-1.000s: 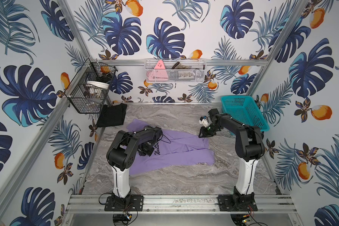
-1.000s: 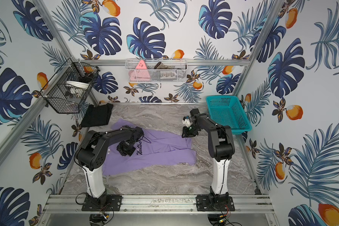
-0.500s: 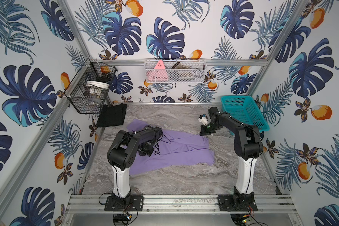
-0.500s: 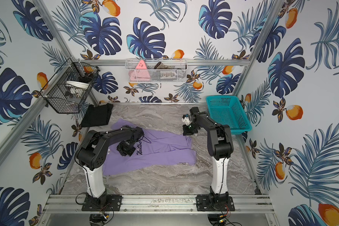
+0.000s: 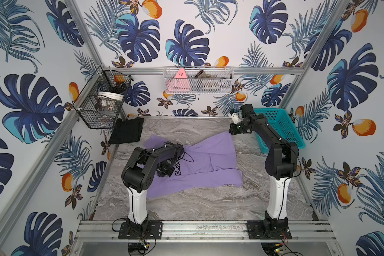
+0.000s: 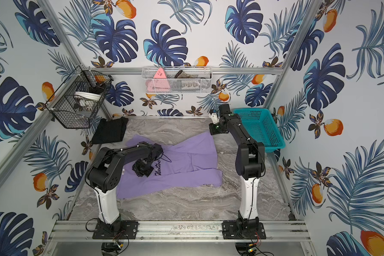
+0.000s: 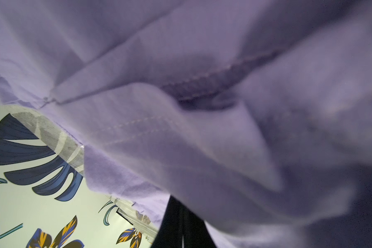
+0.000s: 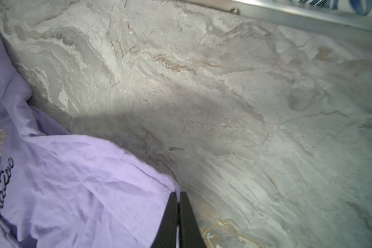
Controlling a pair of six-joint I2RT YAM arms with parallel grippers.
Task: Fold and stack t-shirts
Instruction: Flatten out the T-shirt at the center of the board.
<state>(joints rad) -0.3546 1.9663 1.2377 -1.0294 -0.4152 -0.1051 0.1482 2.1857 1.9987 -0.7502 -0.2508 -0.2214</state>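
Since a second ago the right jaws have closed on a far corner of the lavender shirt [image 5: 208,168] and drawn it back, near the teal basket [image 5: 284,130]. The right arm [image 5: 266,133] stretches toward the back wall. The left arm [image 5: 155,153] bends low over the desk [image 5: 197,204], left jaws pinched shut on fabric by the black lettering [image 5: 182,171]. The folded black shirt [image 5: 126,130] lies back left.

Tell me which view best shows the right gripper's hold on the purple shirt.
Right wrist: the right gripper is shut on the edge of the purple shirt, close up. In both top views the pinch is small and far away. Left wrist shows mostly shirt fabric.
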